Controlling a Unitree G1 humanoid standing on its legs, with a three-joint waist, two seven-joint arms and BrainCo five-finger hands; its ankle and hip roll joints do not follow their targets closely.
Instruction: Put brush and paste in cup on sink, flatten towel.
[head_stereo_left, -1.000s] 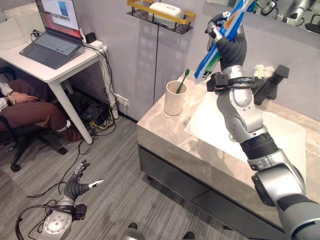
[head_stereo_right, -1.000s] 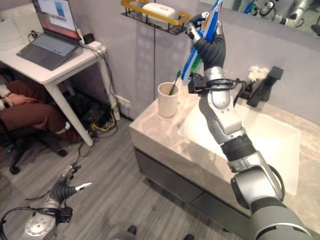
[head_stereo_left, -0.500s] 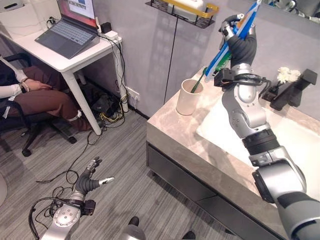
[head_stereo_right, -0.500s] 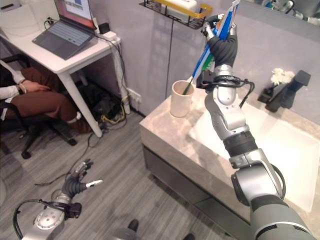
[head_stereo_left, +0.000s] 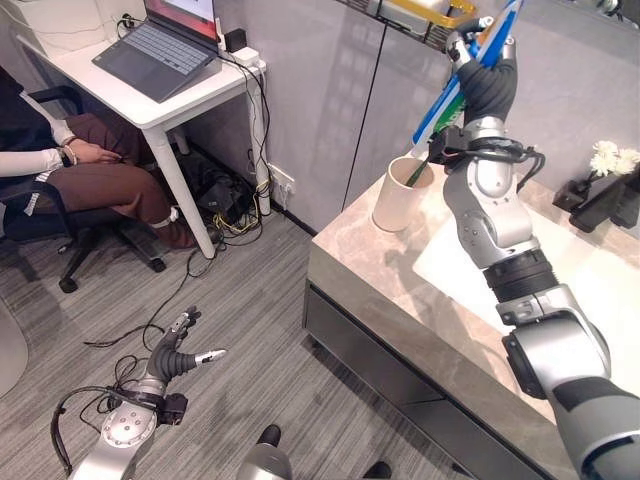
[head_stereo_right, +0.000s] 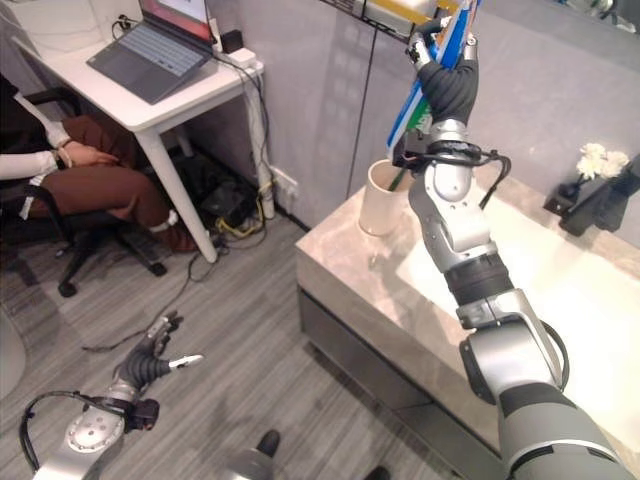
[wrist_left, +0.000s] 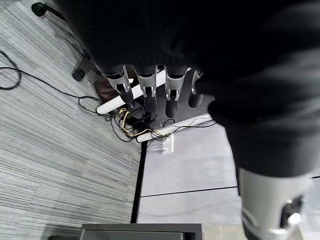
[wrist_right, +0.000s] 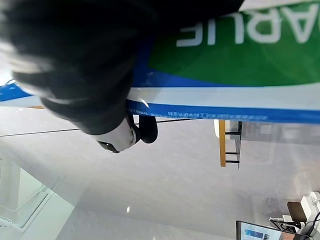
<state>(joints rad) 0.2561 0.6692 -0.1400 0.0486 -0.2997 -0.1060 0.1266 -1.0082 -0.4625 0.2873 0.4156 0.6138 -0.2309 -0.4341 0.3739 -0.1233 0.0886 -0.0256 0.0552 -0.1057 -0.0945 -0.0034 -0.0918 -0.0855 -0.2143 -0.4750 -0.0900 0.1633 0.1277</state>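
Fingers (head_stereo_right: 432, 40) of my right hand (head_stereo_left: 487, 80) are curled tight around the paste (head_stereo_left: 455, 85), pinching it. I hold that hand up high, above the cup (head_stereo_left: 400, 195), with the arm reaching up from the counter (head_stereo_left: 380, 270). The paste is a long flat tube, blue and white with a green part. It is tilted, with its low end pointing down at the cup and its top end up by the wall shelf (head_stereo_left: 425, 15). In the right wrist view the tube (wrist_right: 225, 65) lies flat right across my hand.

The cup is cream colored and stands upright near the back corner of the counter, beside the white sink (head_stereo_left: 570, 290). The brush (head_stereo_left: 416, 172) with a green handle is in the cup, leaning on the rim.

My left hand (head_stereo_left: 180, 357) hangs low over the grey floor (head_stereo_left: 250, 330), far from the counter. Its fingers (wrist_left: 145, 92) are spread loose and hold nothing.

Some white flowers (head_stereo_left: 612, 160) sit by the dark tap (head_stereo_left: 610, 200) at the back of the sink. Off to the left, a person (head_stereo_left: 80, 180) sits at a white desk (head_stereo_left: 170, 90) with a laptop (head_stereo_left: 170, 45) on it.
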